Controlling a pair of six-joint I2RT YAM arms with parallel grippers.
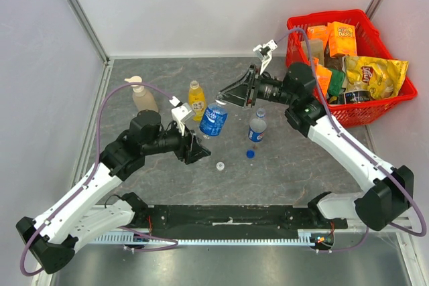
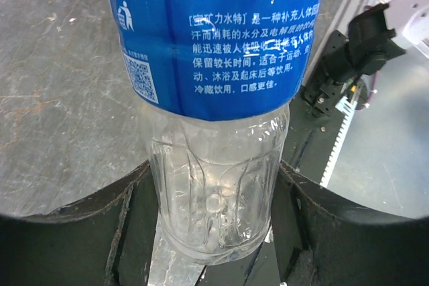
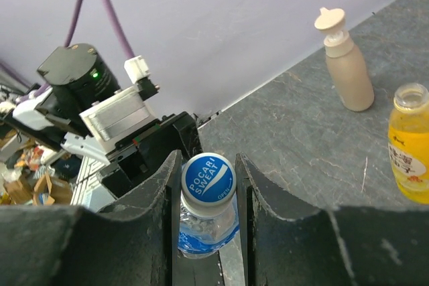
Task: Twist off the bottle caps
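A clear bottle with a blue label (image 1: 213, 120) is held tilted above the table between both grippers. My left gripper (image 1: 196, 142) is shut on its clear base (image 2: 214, 192). My right gripper (image 1: 225, 97) is shut on its cap (image 3: 208, 177), white-rimmed with a blue Pocari Sweat top, with a finger pressed on each side. A second clear bottle (image 1: 257, 127) stands to the right with a bare neck. The yellow juice bottle (image 1: 196, 99) stands behind, its mouth open (image 3: 410, 98). A loose blue cap (image 1: 250, 153) and a loose white cap (image 1: 220, 165) lie on the table.
A beige pump-top soap bottle (image 1: 143, 96) stands at the back left and shows in the right wrist view (image 3: 345, 65). A red basket (image 1: 395, 98) full of snack packs sits at the back right. Grey walls close the left and back sides.
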